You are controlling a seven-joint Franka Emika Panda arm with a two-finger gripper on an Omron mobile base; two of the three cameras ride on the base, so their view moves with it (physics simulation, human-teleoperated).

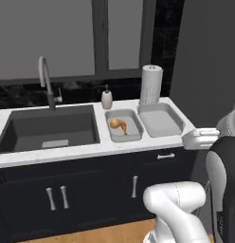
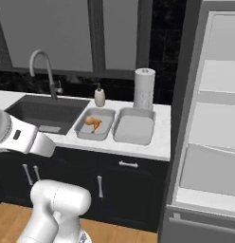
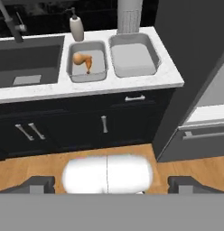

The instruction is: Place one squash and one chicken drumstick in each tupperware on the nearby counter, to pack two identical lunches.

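Two light-grey tupperware trays sit side by side on the white counter, right of the sink. The left tupperware holds one orange-brown chicken drumstick. Nothing lies in the right tupperware. A small squash lies beside the drumstick. My gripper hangs well back from the counter, above the wooden floor. It is open, its dark fingertips far apart with nothing between them.
A dark sink basin with a curved faucet takes up the counter's left. A soap bottle and a paper towel roll stand behind the trays. The open fridge with pale shelves is at the right.
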